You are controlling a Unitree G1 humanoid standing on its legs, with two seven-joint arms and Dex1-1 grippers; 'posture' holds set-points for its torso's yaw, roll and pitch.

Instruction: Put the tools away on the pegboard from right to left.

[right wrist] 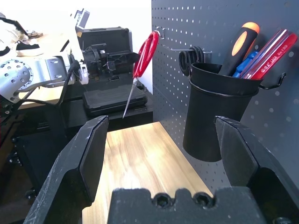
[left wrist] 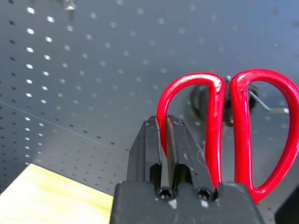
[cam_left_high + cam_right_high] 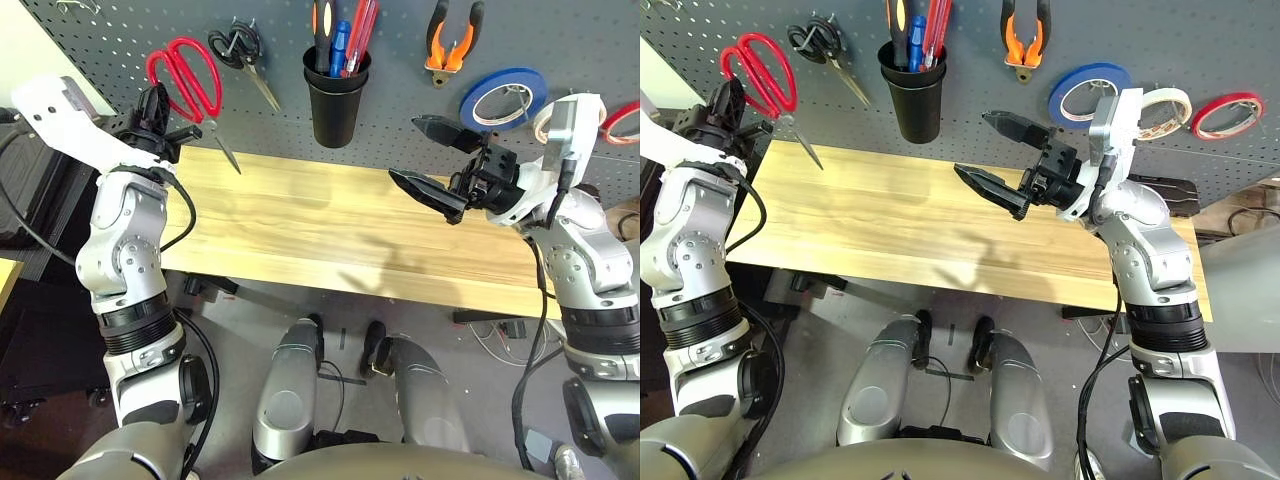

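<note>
My left gripper is shut on one loop of the red-handled scissors, holding them up against the pegboard at its left end, blades pointing down. The left wrist view has the fingers clamped on the red handle close to the board. My right gripper hovers open and holds nothing above the right half of the table. The orange-and-black pliers hang on the board. The white tape roll hangs behind my right wrist. The orange-and-black screwdriver stands in the black cup.
Black-handled scissors hang just right of the red ones. A blue tape roll and a red tape roll hang at the board's right. Other screwdrivers share the cup. The wooden table lies below the board.
</note>
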